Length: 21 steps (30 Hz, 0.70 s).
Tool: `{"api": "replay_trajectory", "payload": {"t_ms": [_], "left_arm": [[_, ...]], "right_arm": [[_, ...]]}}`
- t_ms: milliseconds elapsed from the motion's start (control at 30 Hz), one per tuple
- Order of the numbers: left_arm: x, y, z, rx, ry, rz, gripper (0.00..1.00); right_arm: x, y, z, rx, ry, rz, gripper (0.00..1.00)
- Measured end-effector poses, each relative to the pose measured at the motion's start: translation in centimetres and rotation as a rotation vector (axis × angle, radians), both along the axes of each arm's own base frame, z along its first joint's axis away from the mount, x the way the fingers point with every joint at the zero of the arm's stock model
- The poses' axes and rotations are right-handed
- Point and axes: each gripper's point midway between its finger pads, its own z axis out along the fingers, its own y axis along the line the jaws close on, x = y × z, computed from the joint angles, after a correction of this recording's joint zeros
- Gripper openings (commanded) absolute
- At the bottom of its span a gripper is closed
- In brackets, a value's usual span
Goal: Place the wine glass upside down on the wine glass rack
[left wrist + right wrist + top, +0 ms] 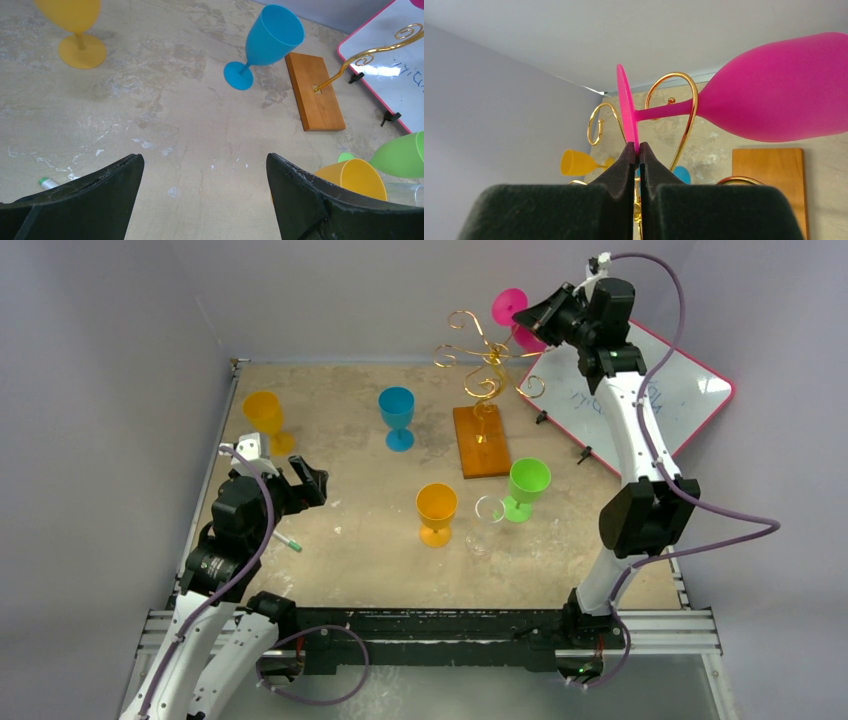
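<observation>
The right end effector [639,147] pinches the glass [774,95] by its foot. Better to seat the stem slowly in the rack [695,102] loop before releasing.

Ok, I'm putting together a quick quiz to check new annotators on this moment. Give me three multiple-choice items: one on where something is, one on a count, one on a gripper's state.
1. Where is the pink wine glass?
A. lying beside the green glass
B. in the air in the right gripper, at the rack's scroll arms
C. standing on the whiteboard

2. How many orange-yellow glasses stand on the table?
A. one
B. two
C. four

3. The left gripper is:
A. open, holding nothing
B. shut on a glass stem
C. shut on a pen

Answers:
1. B, the gripper pinches the rim of the glass's foot up by the gold scrolls.
2. B, one stands far left and one near the middle.
3. A, its fingers stand wide apart over bare table.
</observation>
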Motion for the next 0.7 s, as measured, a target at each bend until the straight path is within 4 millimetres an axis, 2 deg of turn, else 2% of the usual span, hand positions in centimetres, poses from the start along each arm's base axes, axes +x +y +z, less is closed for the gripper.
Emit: {"api": "replay_trajectory", "payload": {"t_ms": [267,700], "left_arm": [[0.0,0.0,0.0,0.000,-0.001,0.000,0.92],[0.0,0.1,0.0,0.001,-0.001,0.004,0.92]], "right_arm": [[0.4,0.2,0.4,0.015,-0.007,0.009,0.00],[1.9,0.4,-0.5,0.019,0.002,0.025,0.00]]}}
